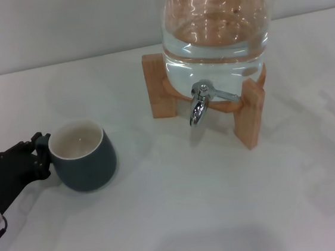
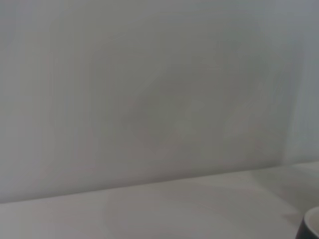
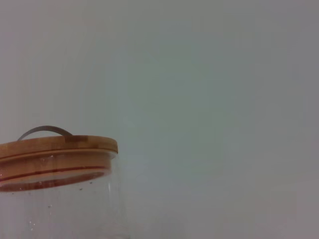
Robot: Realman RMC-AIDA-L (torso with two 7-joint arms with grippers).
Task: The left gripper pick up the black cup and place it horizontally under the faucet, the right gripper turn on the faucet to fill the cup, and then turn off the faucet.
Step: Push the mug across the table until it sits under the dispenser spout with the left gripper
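Note:
The black cup (image 1: 85, 155) stands upright on the white table at the left, its cream inside showing. My left gripper (image 1: 40, 154) is at the cup's left side, at table height. Its fingers (image 1: 37, 140) are closed on the handle, which they hide. A sliver of the cup's rim (image 2: 313, 223) shows in the left wrist view. The faucet (image 1: 199, 103) is chrome, with its spout pointing down and its thin lever (image 1: 224, 95) out to the right. No water runs from it. My right gripper is out of view.
The big glass jar (image 1: 217, 30) of water sits on a wooden stand (image 1: 249, 114) at the back right. Its wooden lid (image 3: 55, 149) shows in the right wrist view. The white table (image 1: 183, 220) stretches between cup and stand.

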